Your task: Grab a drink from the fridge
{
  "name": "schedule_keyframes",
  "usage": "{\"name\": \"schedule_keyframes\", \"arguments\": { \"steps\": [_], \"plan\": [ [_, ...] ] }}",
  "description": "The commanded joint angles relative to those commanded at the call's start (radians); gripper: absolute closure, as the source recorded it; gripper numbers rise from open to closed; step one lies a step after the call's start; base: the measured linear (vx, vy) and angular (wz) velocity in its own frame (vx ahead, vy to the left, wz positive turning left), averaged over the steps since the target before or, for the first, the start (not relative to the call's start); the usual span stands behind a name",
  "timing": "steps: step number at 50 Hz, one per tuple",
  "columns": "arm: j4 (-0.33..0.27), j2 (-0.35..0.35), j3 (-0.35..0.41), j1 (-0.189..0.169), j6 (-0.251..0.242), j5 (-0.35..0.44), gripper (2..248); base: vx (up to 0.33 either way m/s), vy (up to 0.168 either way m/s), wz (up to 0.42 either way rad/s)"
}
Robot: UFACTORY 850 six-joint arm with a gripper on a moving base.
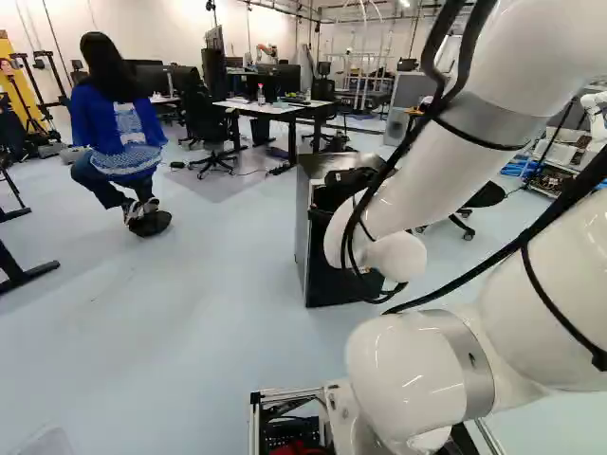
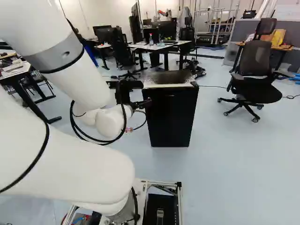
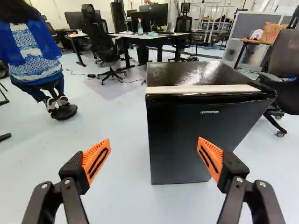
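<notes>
Black fridge (image 3: 187, 135) is standing closed | gripper (image 3: 154, 139) is hanging wide and empty near its top front edge (image 3: 201, 89) | opening it and taking a drink are remaining

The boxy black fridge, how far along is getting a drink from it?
Approach looks done: the black end effector with orange pads faces the black fridge. In hand: nothing; it stands open and empty. Left: likely opening the shut door, finding a drink and grabbing it.

The closed door (image 3: 187, 135) hides the inside of the fridge (image 3: 196, 72), and both base views crop the arm (image 1: 436, 175).
</notes>
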Motion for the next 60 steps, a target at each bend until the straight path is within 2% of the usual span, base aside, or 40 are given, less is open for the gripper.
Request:
{"name": "schedule_keyframes", "arguments": {
  "steps": [30, 60],
  "plan": [
    [0.013, -0.002, -0.002, 0.006, 0.000, 0.004, 3, 0.008, 0.009, -0.001],
    [0.185, -0.057, -0.049, 0.106, 0.000, 0.090, 3, 0.000, 0.000, 0.000]
  ]
}}
